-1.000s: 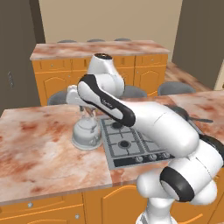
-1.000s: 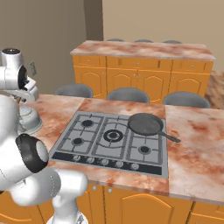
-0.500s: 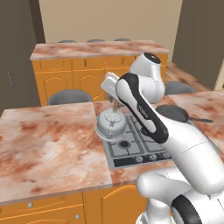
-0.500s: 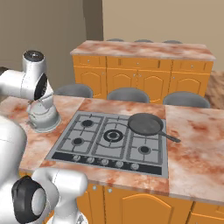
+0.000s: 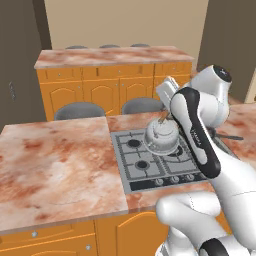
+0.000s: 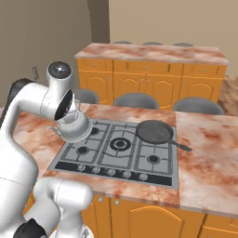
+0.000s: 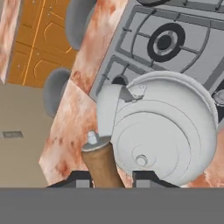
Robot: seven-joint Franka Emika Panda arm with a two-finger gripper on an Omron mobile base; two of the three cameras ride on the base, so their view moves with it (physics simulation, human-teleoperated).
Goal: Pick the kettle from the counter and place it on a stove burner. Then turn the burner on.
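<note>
Kettle [image 5: 161, 137] hung clear of the table [image 5: 55, 165], carried above the left half of the grey cooktop [image 6: 116, 151], over the burners nearest the marbled stone on that side. The jaws [image 7: 111, 177] were clamped on its brown handle [image 7: 101, 168], one dark fingertip to either side of the wood (the hand view looked straight down past the handle onto the domed lid and the handle's white arm). In the right base view the kettle [image 6: 74, 126] sat tilted a little under the white wrist, its base above the back left burner and apart from the grate.

Room for moving lay mostly on the left: a wide stretch of bare pinkish stone ran from the cooktop's left edge out to the table's end. The front edge of the cooktop carried a row of small knobs [image 6: 111, 172], close to the table's front lip.

A flat dark pan [image 6: 155, 132] stood on the back right burner, its handle pointing toward the right-hand stone, well apart from the kettle. Three round grey stools [image 6: 136, 100] stood just behind the table's far edge, and beyond them a second marbled top [image 5: 115, 55] on orange cabinets
</note>
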